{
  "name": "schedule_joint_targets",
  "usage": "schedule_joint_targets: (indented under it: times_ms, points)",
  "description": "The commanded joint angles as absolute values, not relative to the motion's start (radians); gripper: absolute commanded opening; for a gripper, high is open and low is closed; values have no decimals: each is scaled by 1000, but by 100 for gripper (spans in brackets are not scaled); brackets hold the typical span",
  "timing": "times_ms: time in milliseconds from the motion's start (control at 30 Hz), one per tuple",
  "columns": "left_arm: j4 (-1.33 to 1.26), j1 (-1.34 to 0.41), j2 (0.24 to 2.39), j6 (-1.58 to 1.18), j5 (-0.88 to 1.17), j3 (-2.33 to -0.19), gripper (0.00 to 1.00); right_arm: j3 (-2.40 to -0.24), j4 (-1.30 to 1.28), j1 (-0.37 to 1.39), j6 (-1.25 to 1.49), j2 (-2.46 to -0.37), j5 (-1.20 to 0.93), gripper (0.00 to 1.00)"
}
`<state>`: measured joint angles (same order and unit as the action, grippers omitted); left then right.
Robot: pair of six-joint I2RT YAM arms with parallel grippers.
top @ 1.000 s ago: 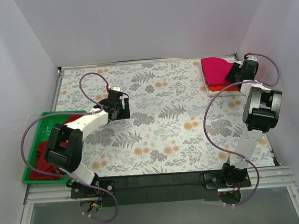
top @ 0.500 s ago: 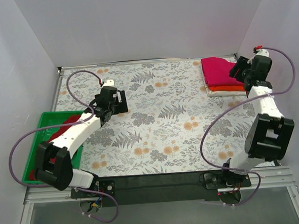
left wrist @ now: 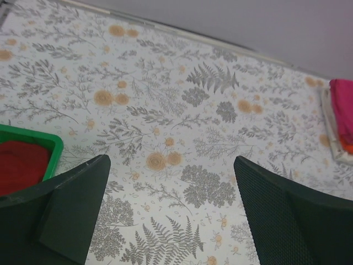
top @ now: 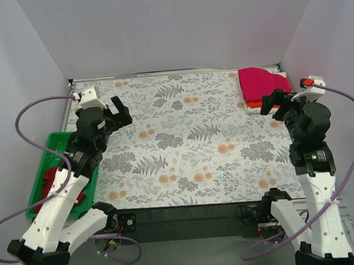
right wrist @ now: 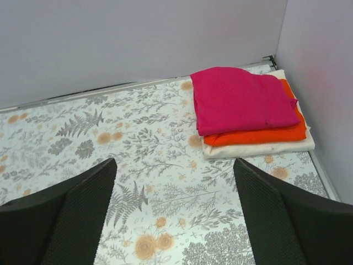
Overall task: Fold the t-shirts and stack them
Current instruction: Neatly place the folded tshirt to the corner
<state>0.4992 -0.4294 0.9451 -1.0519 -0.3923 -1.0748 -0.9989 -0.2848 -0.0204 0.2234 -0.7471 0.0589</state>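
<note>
Three folded t-shirts lie stacked in the far right corner: magenta-pink (right wrist: 242,98) on top, orange-red (right wrist: 265,136) under it, white (right wrist: 259,149) at the bottom. The stack also shows in the top view (top: 259,84) and at the right edge of the left wrist view (left wrist: 343,110). The darker red t-shirt (top: 55,179) lies crumpled in the green tray (top: 52,140) at the left, also in the left wrist view (left wrist: 19,165). My left gripper (left wrist: 171,210) is open and empty, raised above the table's left part. My right gripper (right wrist: 174,212) is open and empty, raised in front of the stack.
The table carries a floral cloth (top: 189,132). White walls close in the back and both sides. A metal rail runs along the far edge (top: 173,72). Purple cables loop off both arms.
Both arms have pulled back and risen from the table. The right gripper has left the stack. The left gripper has moved left and up.
</note>
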Motion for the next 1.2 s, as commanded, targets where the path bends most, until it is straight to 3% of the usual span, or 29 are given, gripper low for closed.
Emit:
schedule_joint_targets:
  times_ms: [0, 333, 667, 1167]
  points:
    - [561, -433, 795, -1075, -472, -1080, 89, -933, -365, 96, 147, -643, 253, 81]
    - [508, -433, 566, -1143, -517, -910, 98, -789, -368, 170, 98, -419, 351, 98]
    - [469, -434, 463, -1246, -529, -761, 98, -752, -334, 209, 63, -385, 384, 98]
    - [451, -433, 540, -1275, -505, -753, 98, -727, -318, 229, 55, -357, 348, 98]
